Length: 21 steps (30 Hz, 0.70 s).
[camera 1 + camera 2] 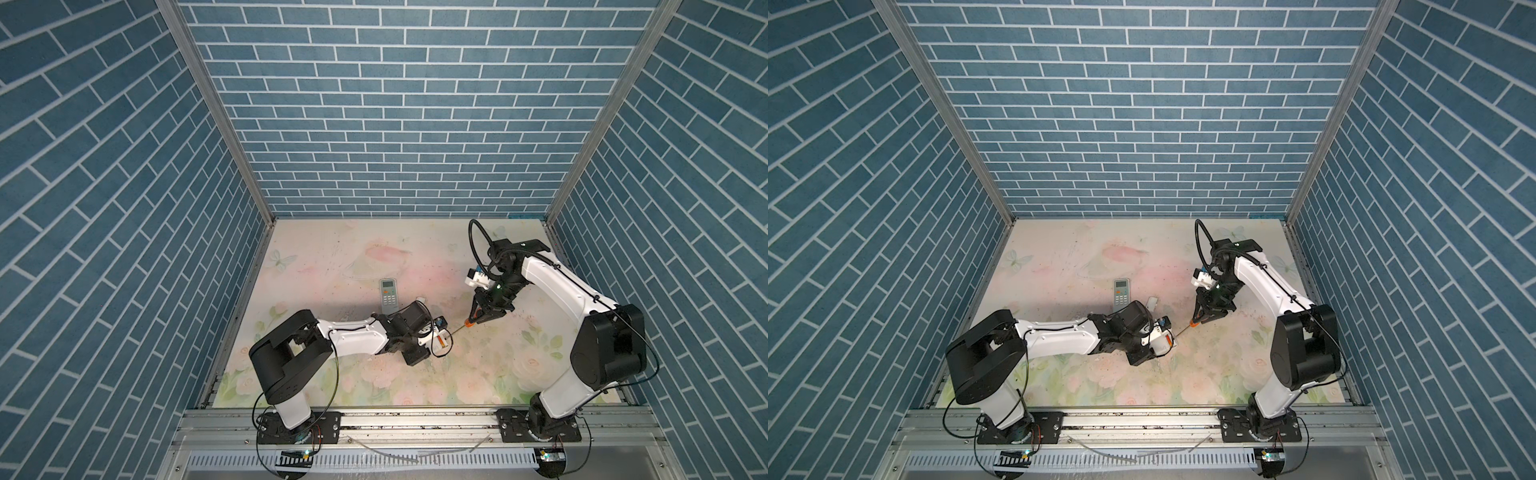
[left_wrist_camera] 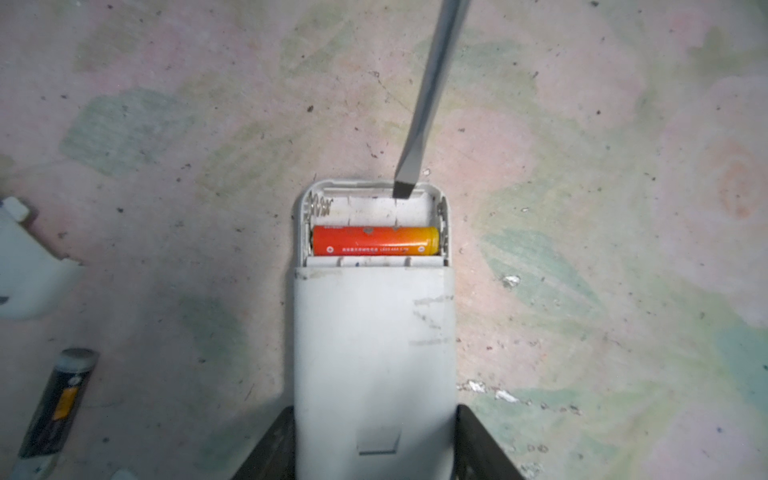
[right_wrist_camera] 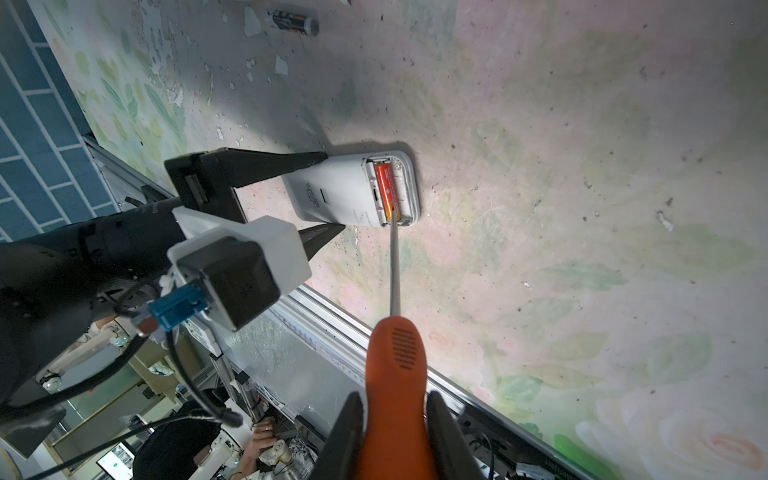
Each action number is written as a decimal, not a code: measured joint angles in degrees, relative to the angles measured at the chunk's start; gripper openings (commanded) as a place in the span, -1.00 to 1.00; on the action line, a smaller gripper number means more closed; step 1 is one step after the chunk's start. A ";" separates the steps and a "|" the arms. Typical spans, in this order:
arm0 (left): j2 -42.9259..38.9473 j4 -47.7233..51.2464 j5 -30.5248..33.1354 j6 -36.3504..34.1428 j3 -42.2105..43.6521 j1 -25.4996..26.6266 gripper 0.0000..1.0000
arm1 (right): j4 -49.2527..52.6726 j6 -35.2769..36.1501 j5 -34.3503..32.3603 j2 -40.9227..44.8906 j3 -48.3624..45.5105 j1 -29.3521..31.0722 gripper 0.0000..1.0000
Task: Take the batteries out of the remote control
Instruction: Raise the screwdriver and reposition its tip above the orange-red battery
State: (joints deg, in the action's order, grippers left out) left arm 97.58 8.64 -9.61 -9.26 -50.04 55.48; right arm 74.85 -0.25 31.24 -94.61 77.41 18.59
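1. Left claw point(image 3: 332, 191) grips the white remote point(image 2: 374, 332) by its sides.
2. Right claw point(image 3: 395, 415) clamps the screwdriver point(image 3: 395, 353), tip at the compartment's edge.
3. One orange battery point(image 2: 375, 241) sits inside; a dark battery point(image 2: 58, 399) lies loose on the table point(image 2: 582, 208).

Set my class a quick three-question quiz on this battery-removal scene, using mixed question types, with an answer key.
1. True or false: the right gripper is shut on the screwdriver.
2. How many batteries sit inside the opened remote?
3. The left gripper grips: A the opened remote, B the screwdriver, C nothing.
Key: 1 true; 2 one, the orange battery; 3 A.
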 measured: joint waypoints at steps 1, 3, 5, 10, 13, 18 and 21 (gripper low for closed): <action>-0.09 -0.13 0.04 0.00 0.13 0.00 -0.47 | -0.07 0.42 -0.02 -0.35 0.00 -0.33 -1.00; -0.22 -0.42 0.17 0.02 0.35 0.00 -0.46 | -0.22 1.25 -0.02 -0.74 0.00 -0.94 -1.00; -0.28 -0.59 0.20 0.02 0.48 0.00 -0.47 | -0.68 2.27 0.09 -0.76 0.00 -1.42 -1.00; -0.31 -0.87 0.20 0.04 0.63 -0.02 -0.48 | -2.19 4.33 1.64 -1.07 0.00 -1.95 -1.00; -0.31 -0.87 0.20 0.02 0.63 -0.02 -0.48 | -2.99 5.64 2.99 -1.40 -0.09 -2.05 -1.00; -0.31 -0.81 0.24 -0.02 0.59 -0.02 -0.49 | -3.56 6.80 4.02 -1.38 -0.59 -2.05 -1.00; -0.31 -0.76 0.31 -0.07 0.57 -0.02 -0.49 | -3.96 7.13 4.22 -0.79 -1.90 -2.05 -1.00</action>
State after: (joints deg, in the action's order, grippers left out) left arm 97.27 7.88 -9.30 -9.32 -49.47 55.46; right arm 70.89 6.87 35.46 -95.39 75.50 16.53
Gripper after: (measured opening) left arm 0.569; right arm 0.261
